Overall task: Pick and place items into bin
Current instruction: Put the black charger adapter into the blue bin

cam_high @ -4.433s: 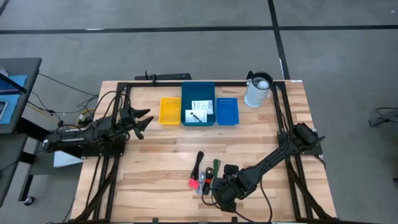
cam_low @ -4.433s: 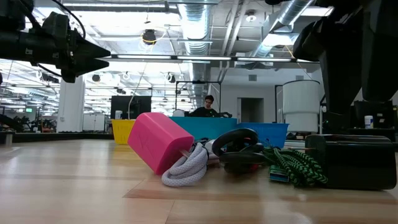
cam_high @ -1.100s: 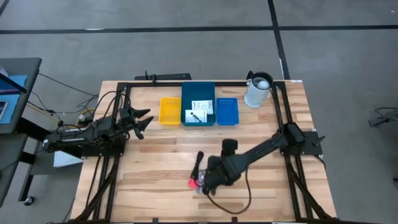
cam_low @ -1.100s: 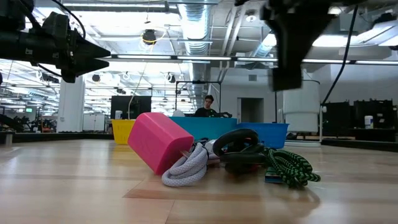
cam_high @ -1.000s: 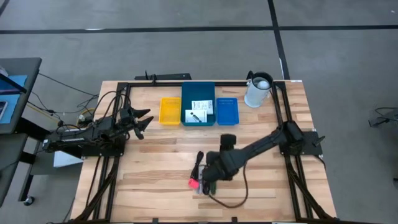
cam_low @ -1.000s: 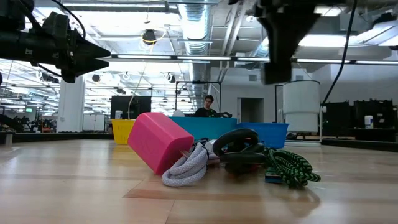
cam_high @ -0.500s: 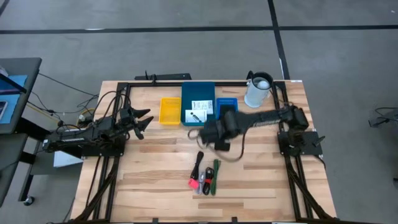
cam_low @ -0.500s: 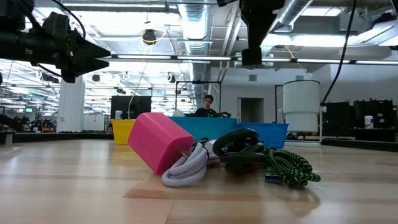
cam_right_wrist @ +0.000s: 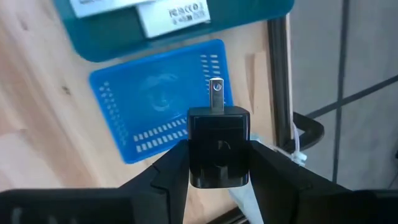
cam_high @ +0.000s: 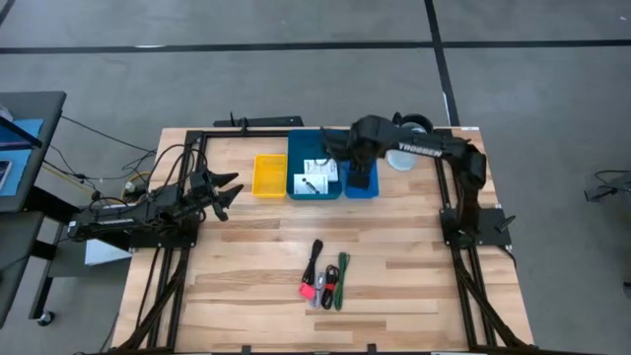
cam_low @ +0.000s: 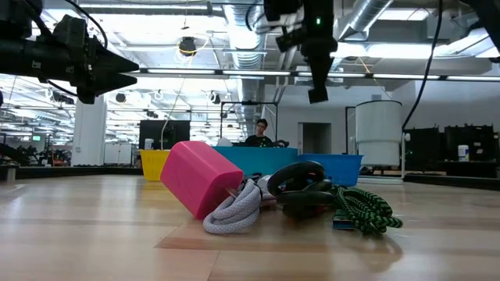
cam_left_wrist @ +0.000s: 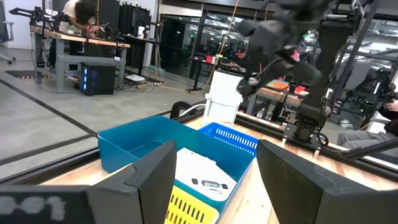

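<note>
The small black object [cam_right_wrist: 218, 144], a boxy plug with a metal prong, is pinched between my right gripper [cam_right_wrist: 217, 163] fingers above the blue basket [cam_right_wrist: 158, 99] at the table's far side. My own arm hides it in the high view. Beside the basket, the teal bin [cam_high: 315, 164] holds two white cards [cam_high: 316, 176]; one shows print that reads roughly "FCC CE", the rest too small to make out. "TROSSEN" is lettered on my right arm. The pink-red piece [cam_low: 199, 177] and cables [cam_low: 336, 199] lie near the front edge. My left gripper [cam_high: 225, 189] hovers spread at the left.
</note>
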### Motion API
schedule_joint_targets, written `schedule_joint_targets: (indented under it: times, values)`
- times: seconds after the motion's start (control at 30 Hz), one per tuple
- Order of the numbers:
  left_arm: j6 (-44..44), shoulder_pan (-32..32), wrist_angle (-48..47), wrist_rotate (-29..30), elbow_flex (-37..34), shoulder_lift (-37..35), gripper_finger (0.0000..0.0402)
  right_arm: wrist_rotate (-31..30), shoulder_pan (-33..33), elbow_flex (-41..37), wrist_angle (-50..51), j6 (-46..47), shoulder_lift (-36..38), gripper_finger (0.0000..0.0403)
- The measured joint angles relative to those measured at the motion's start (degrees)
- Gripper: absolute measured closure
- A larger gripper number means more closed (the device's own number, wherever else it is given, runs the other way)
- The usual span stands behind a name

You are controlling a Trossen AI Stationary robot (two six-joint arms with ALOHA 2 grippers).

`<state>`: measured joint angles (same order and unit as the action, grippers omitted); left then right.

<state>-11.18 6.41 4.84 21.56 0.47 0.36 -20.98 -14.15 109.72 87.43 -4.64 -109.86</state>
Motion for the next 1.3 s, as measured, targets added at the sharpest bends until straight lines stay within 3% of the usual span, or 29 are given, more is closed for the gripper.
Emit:
schedule_joint_targets:
  times: [0.27,0.57,1.3]
  values:
    - [0.0,0.0,0.0,0.0,0.0,0.0,0.0189,7.5,-8.5,-7.9,-5.7,-7.2,-0.2,0.0265]
    - [0.0,0.0,0.0,0.0,0.0,0.0,0.0189,14.7,-10.8,-16.0,-13.5,-12.3,-0.2,0.0264]
    - [0.0,0.0,0.0,0.0,0.0,0.0,0.0189,17.1,-11.5,-23.5,-22.8,-15.0,-0.2,0.025]
